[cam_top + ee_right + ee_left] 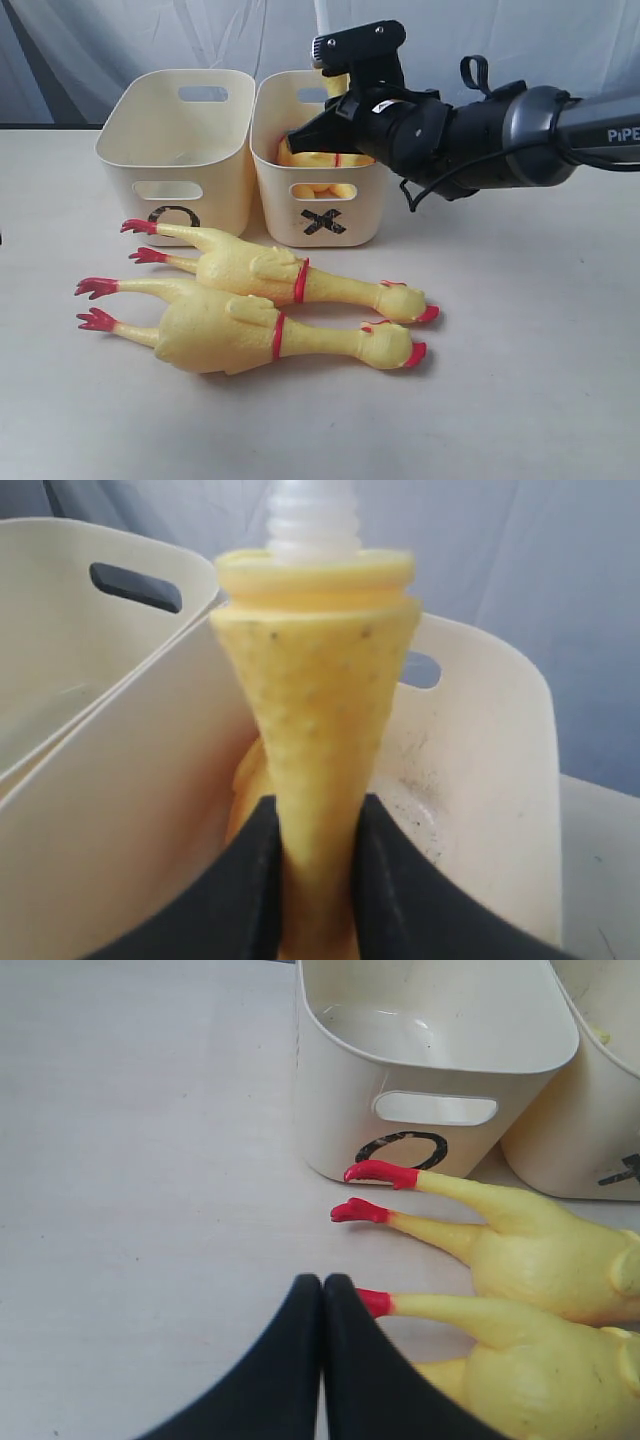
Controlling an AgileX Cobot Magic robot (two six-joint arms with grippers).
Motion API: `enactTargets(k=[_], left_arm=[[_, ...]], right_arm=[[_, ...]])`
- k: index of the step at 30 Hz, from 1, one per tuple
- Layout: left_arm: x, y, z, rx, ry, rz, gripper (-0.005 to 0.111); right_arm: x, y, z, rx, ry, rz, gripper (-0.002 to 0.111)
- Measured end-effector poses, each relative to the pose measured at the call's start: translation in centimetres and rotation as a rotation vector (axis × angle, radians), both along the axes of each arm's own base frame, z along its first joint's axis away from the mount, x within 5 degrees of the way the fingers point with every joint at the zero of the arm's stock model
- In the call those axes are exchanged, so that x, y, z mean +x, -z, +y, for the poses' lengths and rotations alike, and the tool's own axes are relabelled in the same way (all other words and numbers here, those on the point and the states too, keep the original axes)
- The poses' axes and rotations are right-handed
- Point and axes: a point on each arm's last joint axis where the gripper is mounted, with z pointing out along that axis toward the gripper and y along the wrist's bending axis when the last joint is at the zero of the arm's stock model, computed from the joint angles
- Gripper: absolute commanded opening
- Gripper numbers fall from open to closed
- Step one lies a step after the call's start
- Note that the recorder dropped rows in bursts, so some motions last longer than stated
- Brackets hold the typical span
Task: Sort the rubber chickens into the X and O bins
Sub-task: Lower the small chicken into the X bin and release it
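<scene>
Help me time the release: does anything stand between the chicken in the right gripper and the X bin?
Nothing visible does. The right gripper holds the chicken directly over the X bin, at its open top. Inside lies a second chicken, so the held one would likely land on that.

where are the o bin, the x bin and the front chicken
o bin point(220, 200), exterior view, front wall right of the slot
x bin point(272, 212), exterior view, front wall left of the X
front chicken point(215, 335), exterior view, middle of its body
</scene>
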Motion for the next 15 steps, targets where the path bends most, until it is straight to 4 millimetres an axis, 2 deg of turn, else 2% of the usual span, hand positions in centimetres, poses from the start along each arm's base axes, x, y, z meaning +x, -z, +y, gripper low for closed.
enactTargets(k=[3, 6, 9, 15], left_arm=[[0.00, 0.00, 0.00, 0.000, 0.000, 0.000, 0.000], [0.00, 0.00, 0.00, 0.000, 0.000, 0.000, 0.000], [0.00, 0.00, 0.00, 0.000, 0.000, 0.000, 0.000], [0.00, 0.00, 0.00, 0.000, 0.000, 0.000, 0.000]], right_arm=[[0.05, 0.69, 0.10, -0.006, -0.006, 0.022, 0.045], [0.07, 0.77, 0.11, -0.010, -0.007, 0.022, 0.056], [0.07, 0.76, 0.10, -0.012, -0.008, 0.020, 0.060], [0.07, 0.76, 0.10, -0.012, -0.008, 0.020, 0.060]])
